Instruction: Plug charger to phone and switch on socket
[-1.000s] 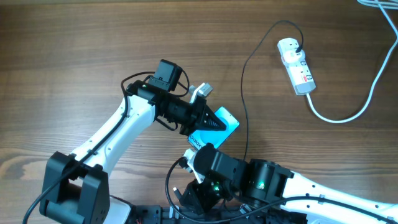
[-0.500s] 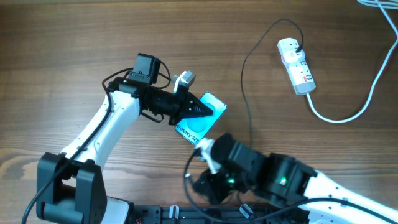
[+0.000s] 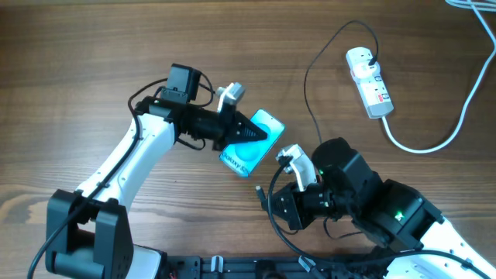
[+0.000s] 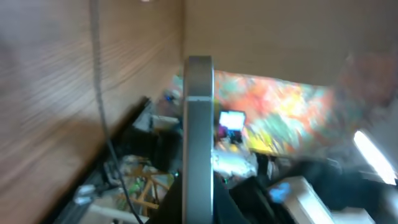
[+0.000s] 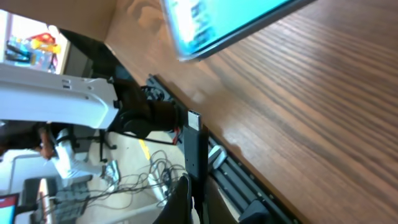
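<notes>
Clamps the phone point(image 3: 267, 122) in the left gripper point(image 3: 263, 138), fingers clenched on its front and back faces, near the middle of the table point(image 3: 93, 62), seemingly raised and tilted. Pinches the charger point(image 3: 307, 85) by its plug point(image 5: 193, 134) in the right gripper point(image 3: 267, 200), fingers fully closed on it. Has carried the phone a little left and up over the last second, then kept it almost steady. Has swung the right gripper from beneath the phone out to its lower right, turning the plug toward the phone's near end. Shows, in the right wrist view, the plug below the phone's corner and apart from it, so not yet in. Points to lining up and pushing home as the step in hand. Leaves the socket point(image 3: 370, 81) at far right untouched, still to be switched on.
</notes>
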Motion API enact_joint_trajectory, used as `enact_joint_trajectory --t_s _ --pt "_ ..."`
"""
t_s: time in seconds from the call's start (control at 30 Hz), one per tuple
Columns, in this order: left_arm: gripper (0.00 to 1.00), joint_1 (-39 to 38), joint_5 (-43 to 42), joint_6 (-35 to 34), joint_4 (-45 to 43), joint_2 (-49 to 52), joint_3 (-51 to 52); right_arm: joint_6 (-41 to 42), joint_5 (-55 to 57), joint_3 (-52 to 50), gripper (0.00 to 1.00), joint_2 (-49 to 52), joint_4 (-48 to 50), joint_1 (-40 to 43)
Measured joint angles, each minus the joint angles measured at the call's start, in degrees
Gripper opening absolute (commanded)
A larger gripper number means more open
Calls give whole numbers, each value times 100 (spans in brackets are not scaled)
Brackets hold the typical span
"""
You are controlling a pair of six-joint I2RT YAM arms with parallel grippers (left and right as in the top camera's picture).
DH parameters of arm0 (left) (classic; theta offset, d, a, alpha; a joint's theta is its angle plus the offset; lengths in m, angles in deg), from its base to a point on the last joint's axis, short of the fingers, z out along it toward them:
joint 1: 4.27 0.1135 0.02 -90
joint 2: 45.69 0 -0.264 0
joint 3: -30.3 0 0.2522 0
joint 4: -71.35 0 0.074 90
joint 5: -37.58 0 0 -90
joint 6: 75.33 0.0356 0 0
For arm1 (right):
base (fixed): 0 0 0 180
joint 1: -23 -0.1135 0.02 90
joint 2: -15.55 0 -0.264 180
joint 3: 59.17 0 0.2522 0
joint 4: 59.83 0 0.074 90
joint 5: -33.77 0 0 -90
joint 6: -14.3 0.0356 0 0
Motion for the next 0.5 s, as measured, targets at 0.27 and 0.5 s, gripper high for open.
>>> enact_joint_trajectory --t_s 0.27,0.5 --pt "4 -120 1298 -1486 -1215 2 13 42 -127 0 4 42 -15 0" --pt "4 -433 4964 -1725 -269 2 17 44 634 0 4 55 -640 0"
